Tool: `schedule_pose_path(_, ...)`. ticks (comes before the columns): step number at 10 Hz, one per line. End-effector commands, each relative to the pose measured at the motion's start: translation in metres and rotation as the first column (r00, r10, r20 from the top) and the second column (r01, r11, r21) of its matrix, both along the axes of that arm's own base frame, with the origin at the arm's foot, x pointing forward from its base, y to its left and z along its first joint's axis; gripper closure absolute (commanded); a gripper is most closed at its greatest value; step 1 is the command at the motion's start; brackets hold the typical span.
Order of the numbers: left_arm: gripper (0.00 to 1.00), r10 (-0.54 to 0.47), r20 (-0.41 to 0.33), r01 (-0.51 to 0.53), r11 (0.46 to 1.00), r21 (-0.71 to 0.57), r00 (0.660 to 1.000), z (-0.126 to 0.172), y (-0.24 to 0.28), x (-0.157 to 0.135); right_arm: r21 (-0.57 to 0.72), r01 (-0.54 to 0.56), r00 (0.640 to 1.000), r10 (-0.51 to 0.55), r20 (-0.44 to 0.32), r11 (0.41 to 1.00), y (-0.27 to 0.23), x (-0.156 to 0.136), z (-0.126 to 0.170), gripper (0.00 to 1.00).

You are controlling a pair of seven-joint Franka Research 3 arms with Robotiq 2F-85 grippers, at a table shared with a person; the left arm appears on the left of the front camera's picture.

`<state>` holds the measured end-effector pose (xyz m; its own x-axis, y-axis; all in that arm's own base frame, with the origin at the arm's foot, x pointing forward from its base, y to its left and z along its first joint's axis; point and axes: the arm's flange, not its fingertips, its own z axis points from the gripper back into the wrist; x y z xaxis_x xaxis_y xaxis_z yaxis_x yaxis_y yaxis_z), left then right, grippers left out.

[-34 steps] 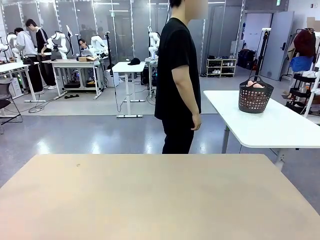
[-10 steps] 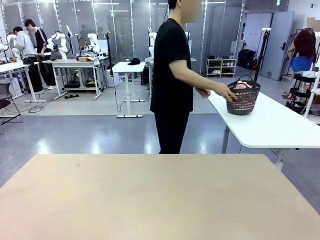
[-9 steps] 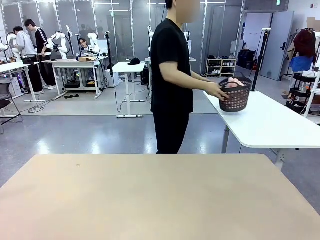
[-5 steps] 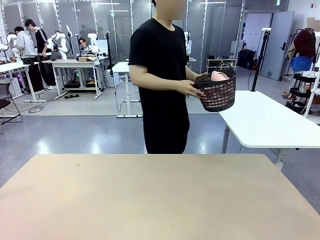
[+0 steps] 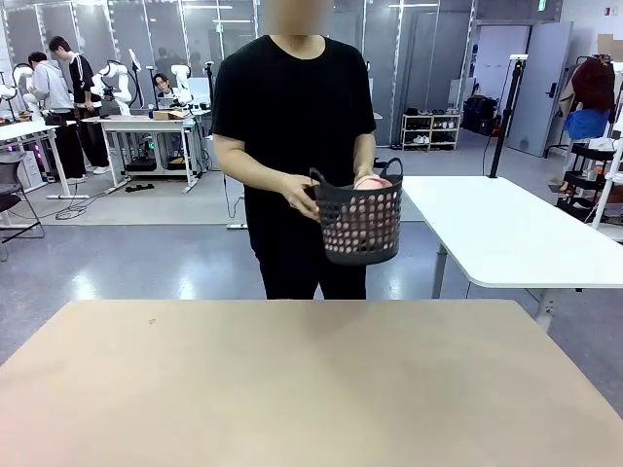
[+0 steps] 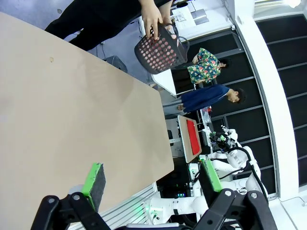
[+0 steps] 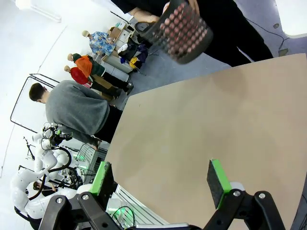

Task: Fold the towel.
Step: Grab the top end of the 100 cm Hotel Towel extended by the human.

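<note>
Green pads on black fingers: left gripper (image 6: pixel 152 181), jaws spread wide with nothing between them, hanging over the near part of the table.

Pale tan top: table (image 5: pixel 292 389), matt, with its far edge toward the person.

Black shirt: person (image 5: pixel 292 117), standing at the far edge and facing the robot, one hand (image 5: pixel 298 195) on the basket's rim.

Dark perforated plastic: basket (image 5: pixel 361 226), carried in the air in front of the person, beyond the table's far edge and not set down.

Salmon-pink cloth: towel (image 5: pixel 371 182), bunched inside the basket. A lump rises over the rim and pink shows through the holes. None of it is on the table.

White top: side table (image 5: pixel 506 233), behind and to the right, well apart.

Green pads, black fingers: right gripper (image 7: pixel 159 181), jaws spread wide and empty, over the table.

Handling note (judgement): the step in hand is delivery, and folding has not begun. Both arms are best held clear of the middle until the cloth lies spread out. Then each gripper takes one corner of the same edge, pinching low and catching a single layer. The two lift together and carry that edge evenly onto the opposite one. Terry of this kind will likely sag and drag, so the lift should be level and slow.
</note>
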<state>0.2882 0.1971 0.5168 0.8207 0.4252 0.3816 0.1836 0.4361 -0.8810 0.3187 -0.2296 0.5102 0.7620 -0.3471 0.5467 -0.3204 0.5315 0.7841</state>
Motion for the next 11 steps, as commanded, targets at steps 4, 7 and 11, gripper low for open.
schedule_pose_path(4, 0.00, -0.011, 0.027, 0.012, 1.000, -0.009, 1.000, 0.0013, 0.0019, 0.0034, -0.003, -0.005, 1.000, 0.005, 0.027, 1.000, -0.0016, 0.0019, 0.0010, 0.00)
schedule_pose_path(7, 0.00, -0.011, 0.027, 0.012, 1.000, -0.009, 1.000, 0.0013, 0.0019, 0.0034, -0.003, -0.005, 1.000, 0.005, 0.027, 1.000, -0.0016, 0.0019, 0.0010, 0.00)
schedule_pose_path(11, 0.00, -0.011, 0.027, 0.012, 1.000, -0.009, 1.000, 0.0013, 0.0019, 0.0034, -0.003, -0.005, 1.000, 0.005, 0.027, 1.000, -0.0016, 0.0019, 0.0010, 0.00)
